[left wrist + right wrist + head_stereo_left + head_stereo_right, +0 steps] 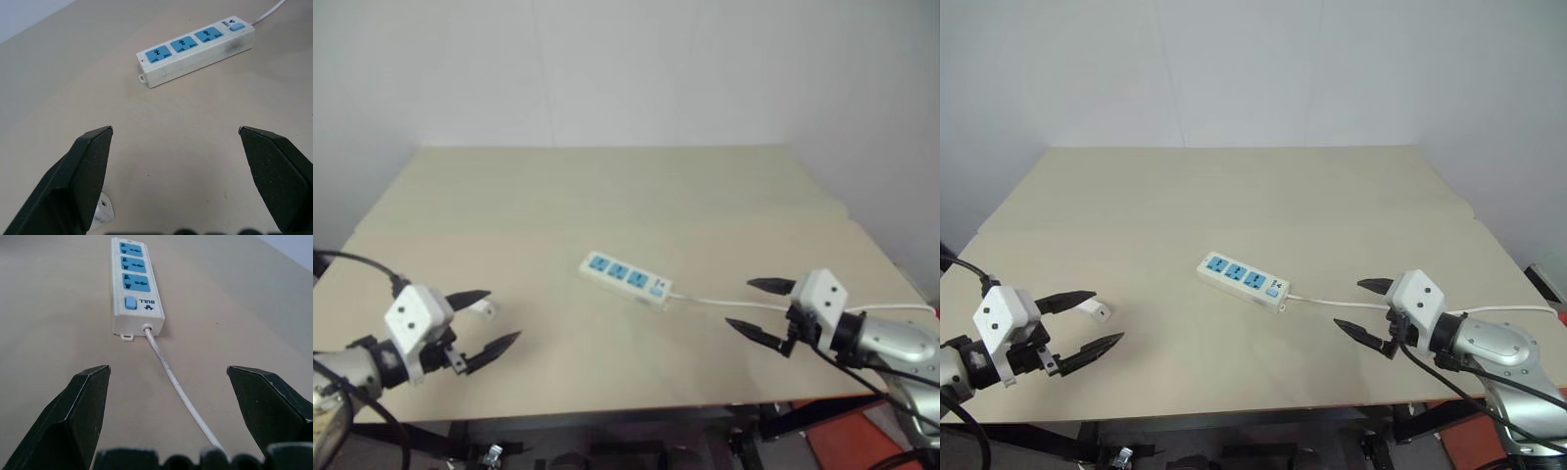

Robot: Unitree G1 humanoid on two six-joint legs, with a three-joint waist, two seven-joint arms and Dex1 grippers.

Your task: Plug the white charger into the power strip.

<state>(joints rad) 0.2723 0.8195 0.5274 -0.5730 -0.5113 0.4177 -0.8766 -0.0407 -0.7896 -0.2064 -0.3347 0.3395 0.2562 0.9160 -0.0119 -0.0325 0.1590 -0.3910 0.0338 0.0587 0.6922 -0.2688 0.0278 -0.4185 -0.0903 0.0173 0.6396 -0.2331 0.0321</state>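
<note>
Beige table (1234,186): power strip (1244,281) mid-table with cable (1351,303) trailing right, white charger (1095,310) near left edge.

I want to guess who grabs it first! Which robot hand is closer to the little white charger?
Left. The left gripper hangs right beside the white charger; the right gripper hangs far off, beyond the power strip.

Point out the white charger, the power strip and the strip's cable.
white charger (1094,310): right eye view, on its white body beside the left gripper's fingers.
power strip (625,275): left eye view, on the middle blue socket.
cable (173,381): right wrist view, on the stretch just behind the strip's end.
</note>
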